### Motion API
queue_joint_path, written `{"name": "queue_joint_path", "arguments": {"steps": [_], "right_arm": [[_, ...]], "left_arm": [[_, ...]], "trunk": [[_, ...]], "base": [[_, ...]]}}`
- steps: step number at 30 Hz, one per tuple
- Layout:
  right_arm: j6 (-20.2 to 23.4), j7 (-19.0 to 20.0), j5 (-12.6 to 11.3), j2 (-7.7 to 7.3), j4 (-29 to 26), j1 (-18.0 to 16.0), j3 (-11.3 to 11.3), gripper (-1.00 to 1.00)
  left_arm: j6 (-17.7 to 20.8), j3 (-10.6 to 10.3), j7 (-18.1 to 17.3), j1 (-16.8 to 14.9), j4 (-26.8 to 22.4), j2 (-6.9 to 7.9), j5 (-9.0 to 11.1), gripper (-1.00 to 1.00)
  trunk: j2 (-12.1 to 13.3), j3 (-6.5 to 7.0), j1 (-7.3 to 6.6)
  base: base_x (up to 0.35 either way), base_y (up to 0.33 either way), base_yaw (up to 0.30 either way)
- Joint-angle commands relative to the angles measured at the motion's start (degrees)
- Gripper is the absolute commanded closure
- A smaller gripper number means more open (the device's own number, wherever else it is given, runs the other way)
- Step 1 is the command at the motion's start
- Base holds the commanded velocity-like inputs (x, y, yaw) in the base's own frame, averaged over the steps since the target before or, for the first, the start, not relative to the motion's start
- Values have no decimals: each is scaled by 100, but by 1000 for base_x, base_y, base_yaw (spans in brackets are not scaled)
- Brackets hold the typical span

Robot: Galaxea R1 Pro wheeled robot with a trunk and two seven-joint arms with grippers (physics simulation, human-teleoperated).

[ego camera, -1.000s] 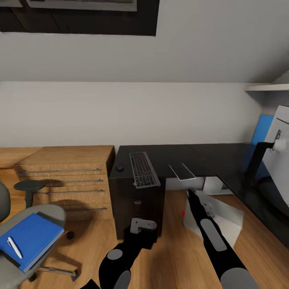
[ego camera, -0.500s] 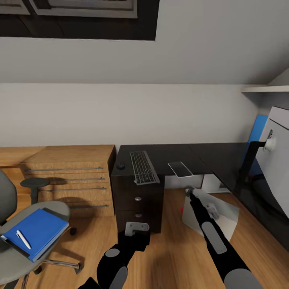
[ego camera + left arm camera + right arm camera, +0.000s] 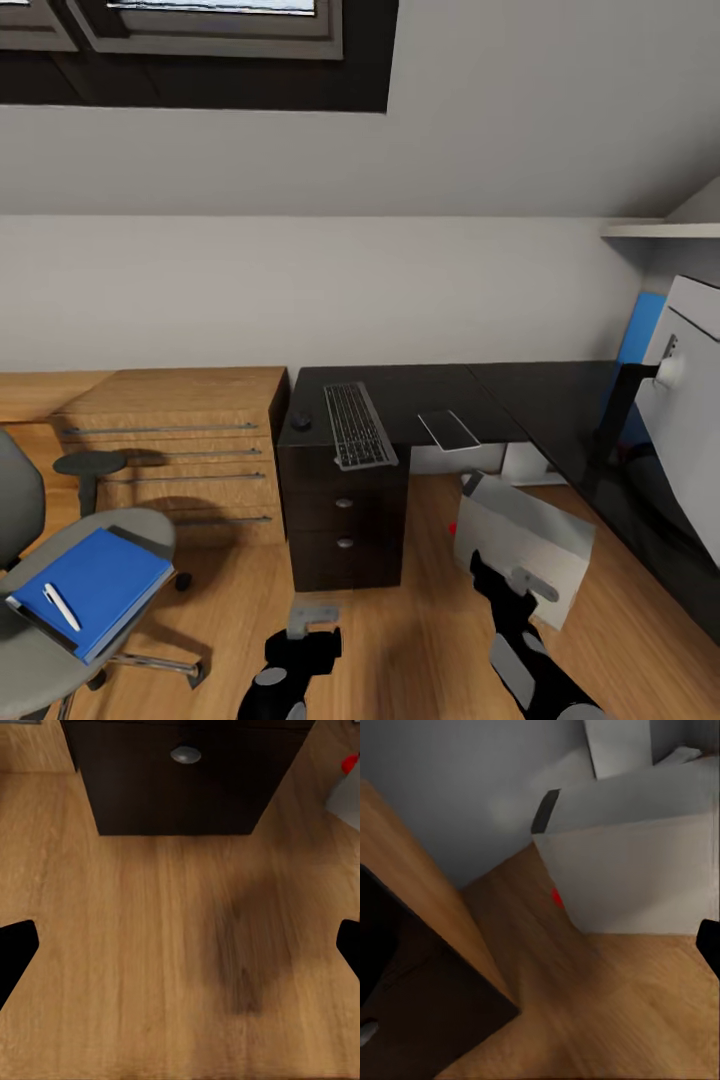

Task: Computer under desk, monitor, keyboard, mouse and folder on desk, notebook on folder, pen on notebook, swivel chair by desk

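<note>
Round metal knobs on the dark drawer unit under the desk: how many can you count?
2 knobs: upper knob, lower knob, on the dark drawer unit's front. The overhanging slim grey keyboard may hide another.

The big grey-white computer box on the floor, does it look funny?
No. The light grey-white boxy computer tower stands upright on the wood floor beside the glossy black desk, only turned at an angle.

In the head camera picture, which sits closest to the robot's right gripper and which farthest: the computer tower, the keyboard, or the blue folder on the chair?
From the right gripper:
1. The computer: on the floor right beside the gripper, under the desk.
2. The keyboard: up on the desk's left end, beyond the gripper.
3. The folder: on the swivel chair seat, far across at the robot's left.
</note>
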Motion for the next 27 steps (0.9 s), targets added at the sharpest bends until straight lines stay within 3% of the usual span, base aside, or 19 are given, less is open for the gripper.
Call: {"name": "queue_joint_path", "arguments": {"steps": [1,2,6,12,16,21,27], "right_arm": [[-192,-12,133,15,204,-4,-5,-100],[-482,-13,341,28,575,-4,-9,-100],[-839,-6,574,34,1174,-4,-9,-100],[-1075,1,853,24,2019,-4,-2,-100],[-1183,-2,1070,-3,2257,19,0,-100],[-1020,133,903,134,2418,161,47,-100],[-996,53,733,263,2421,279,25,-100]], "left_arm": [[-115,-4,47,-5,166,1,49,-100],[-357,10,45,-5,496,-1,48,-100],[-780,14,36,-5,1157,-5,46,-100],[-1552,-1,-3,-5,2361,-12,49,-100],[-1852,-11,-15,-5,2889,-13,51,-100],[-2011,151,-176,-110,3045,-175,121,-100],[-2203,157,-151,-110,3238,-370,127,-100]], "trunk": [[38,13,-23],[79,31,-45],[239,103,-133],[480,210,-265],[640,282,-353],[638,281,-352],[879,389,-484]], "base": [[0,0,0],[0,0,0],[0,0,0],[0,0,0],[0,0,0],[0,0,0],[0,0,0]]}}
